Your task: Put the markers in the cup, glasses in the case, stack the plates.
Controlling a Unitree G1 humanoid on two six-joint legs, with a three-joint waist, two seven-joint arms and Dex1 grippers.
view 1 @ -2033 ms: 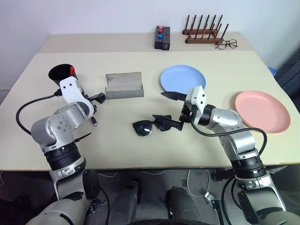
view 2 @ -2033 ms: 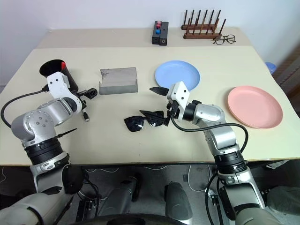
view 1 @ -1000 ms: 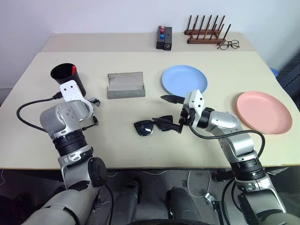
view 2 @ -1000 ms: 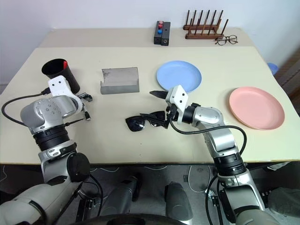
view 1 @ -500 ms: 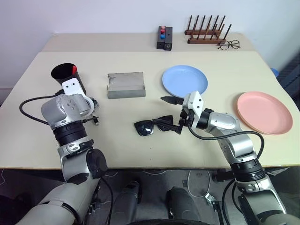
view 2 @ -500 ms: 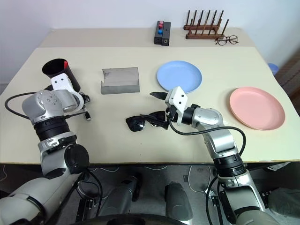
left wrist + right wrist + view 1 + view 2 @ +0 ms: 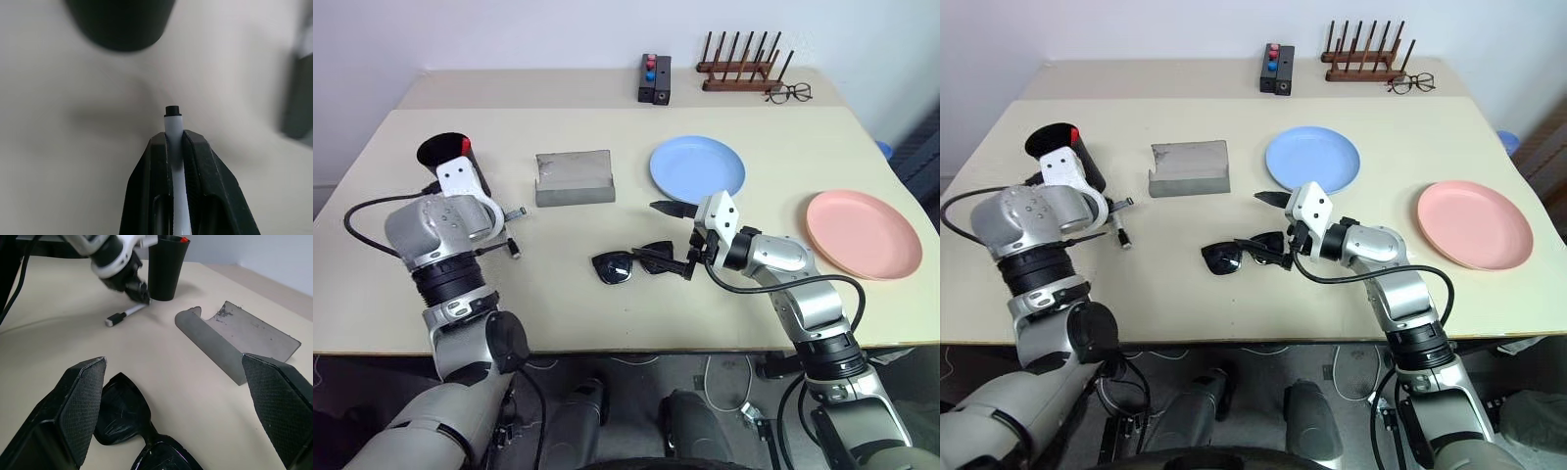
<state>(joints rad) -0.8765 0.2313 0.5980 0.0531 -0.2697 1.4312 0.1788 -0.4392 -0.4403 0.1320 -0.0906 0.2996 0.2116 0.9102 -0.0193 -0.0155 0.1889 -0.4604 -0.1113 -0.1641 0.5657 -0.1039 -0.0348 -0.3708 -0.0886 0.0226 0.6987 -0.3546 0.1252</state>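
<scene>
The left gripper (image 7: 174,142) is pinching a white marker (image 7: 124,314) near the desk's left edge, just beside the black cup (image 7: 453,162). It seems barely lifted. Next, it needs raising over the cup's rim. The right gripper (image 7: 673,238) is waiting spread above the sunglasses (image 7: 631,263).

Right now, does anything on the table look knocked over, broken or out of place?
Nothing looks spilled or broken. The grey case lies open, its inside marked with dark scuffs. The sunglasses rest folded on the table below the open right gripper fingers. The left gripper is shut on a white marker beside the black cup.
</scene>
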